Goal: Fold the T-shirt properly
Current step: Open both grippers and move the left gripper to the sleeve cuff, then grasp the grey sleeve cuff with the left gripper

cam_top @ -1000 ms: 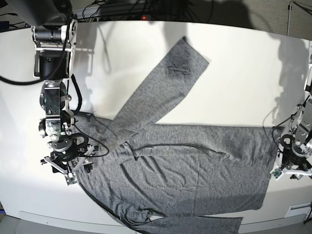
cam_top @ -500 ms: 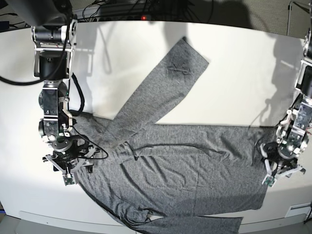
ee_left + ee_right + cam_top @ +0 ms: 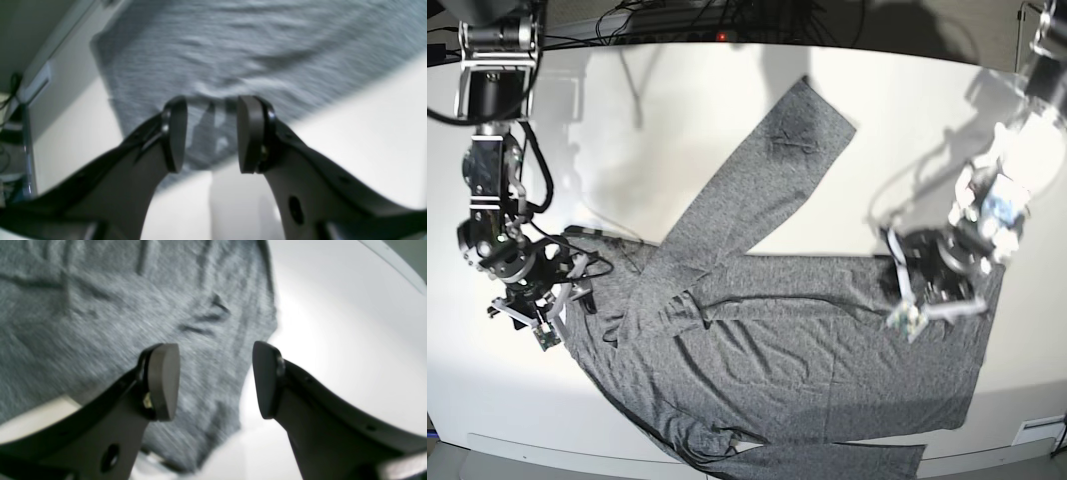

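The T-shirt [image 3: 807, 350] is charcoal-grey and lies spread flat on the white table [image 3: 927, 150]. One long sleeve [image 3: 767, 170] runs diagonally toward the back, and another lies along the front edge. My left gripper [image 3: 915, 305] hovers, blurred, over the shirt's right part. In the left wrist view it [image 3: 211, 136] is open above the grey fabric [image 3: 253, 50] near its edge, with nothing between the fingers. My right gripper [image 3: 539, 318] is at the shirt's left edge. The right wrist view shows it [image 3: 215, 381] open over that edge of fabric [image 3: 83, 316], also holding nothing.
Cables [image 3: 677, 20] and a red light sit behind the table's back edge. The table's front lip [image 3: 547, 445] runs close below the shirt, and bare white tabletop [image 3: 333, 323] lies beside the shirt's edge. A metal frame [image 3: 1027, 30] stands at the back right.
The left arm swung from the shirt's right hem up and inward over the fabric. The right arm drew back up and outward, toward the shirt's left edge. Both grippers stayed open.
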Robot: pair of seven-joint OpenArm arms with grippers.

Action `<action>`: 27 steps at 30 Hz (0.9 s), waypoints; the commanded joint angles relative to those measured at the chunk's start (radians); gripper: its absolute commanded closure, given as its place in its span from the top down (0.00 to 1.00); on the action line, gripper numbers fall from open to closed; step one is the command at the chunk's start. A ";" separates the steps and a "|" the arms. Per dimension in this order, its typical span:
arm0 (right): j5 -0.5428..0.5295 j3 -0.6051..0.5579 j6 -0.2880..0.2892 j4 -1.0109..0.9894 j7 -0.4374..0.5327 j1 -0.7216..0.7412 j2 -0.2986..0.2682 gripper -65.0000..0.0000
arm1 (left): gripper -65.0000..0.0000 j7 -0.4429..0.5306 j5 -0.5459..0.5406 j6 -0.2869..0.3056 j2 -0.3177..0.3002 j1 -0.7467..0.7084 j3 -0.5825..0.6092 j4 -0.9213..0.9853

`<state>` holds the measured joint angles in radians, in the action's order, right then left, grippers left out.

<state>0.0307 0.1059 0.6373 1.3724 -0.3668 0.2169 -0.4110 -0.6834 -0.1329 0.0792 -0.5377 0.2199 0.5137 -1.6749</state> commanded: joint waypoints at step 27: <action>-0.082 0.246 -0.015 0.116 0.006 -0.092 -0.038 0.53 | 0.37 0.136 0.414 0.024 0.189 -0.621 0.181 -0.243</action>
<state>-0.0376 0.3454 0.6258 1.4696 -0.3901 0.1051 -0.4294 -0.5636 0.2760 0.1089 -0.3489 -0.4007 0.6937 -1.9064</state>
